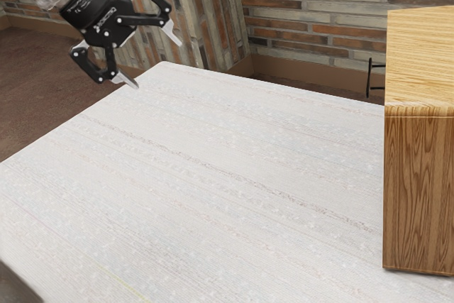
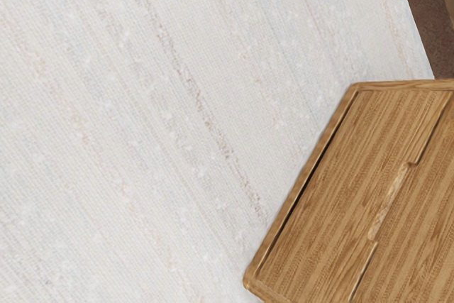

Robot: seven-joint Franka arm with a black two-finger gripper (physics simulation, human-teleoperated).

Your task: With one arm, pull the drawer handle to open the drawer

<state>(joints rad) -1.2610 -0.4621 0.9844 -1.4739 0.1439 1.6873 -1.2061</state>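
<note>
Hangs with gripper [image 1: 155, 62] spread wide open over the table's [image 1: 213, 189] far corner; sees the wooden drawer cabinet [image 1: 420, 175] at the edge opposite, its black handle [image 1: 370, 77] (seemingly a thin bar) well apart

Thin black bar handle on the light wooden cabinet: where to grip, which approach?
Grip the thin black bar handle at mid-length, coming from the exterior view's left, where the open black gripper hangs. The bar looks upright and stands off the light wooden cabinet face, so the fingers should fit either side of it.
</note>
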